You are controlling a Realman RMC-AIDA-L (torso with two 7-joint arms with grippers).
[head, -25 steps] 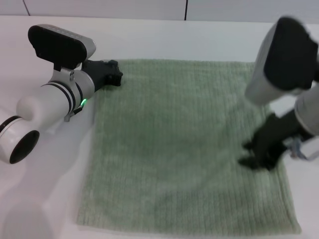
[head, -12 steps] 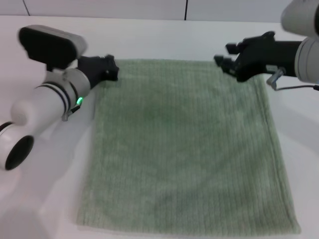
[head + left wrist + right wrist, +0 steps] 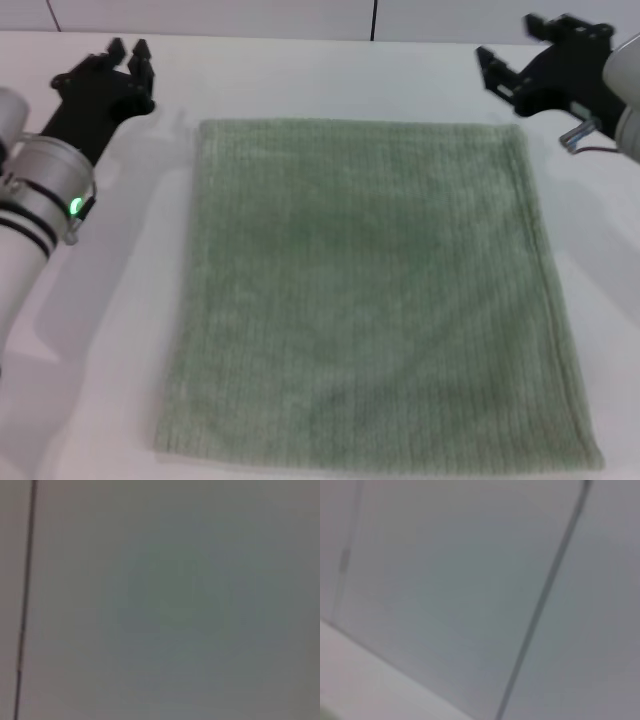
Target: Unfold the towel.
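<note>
The towel (image 3: 375, 290) lies spread flat in a single layer on the table (image 3: 300, 80), so the unfolding looks complete. The left gripper (image 3: 125, 60) hangs off its far left corner and the right gripper (image 3: 530, 55) off its far right corner, both with fingers apart, holding nothing. The cloth is likely soft, limp and light; pinch it at a corner or edge.

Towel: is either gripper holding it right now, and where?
No. The towel lies flat; left gripper and right gripper hover open off its far corners.
</note>
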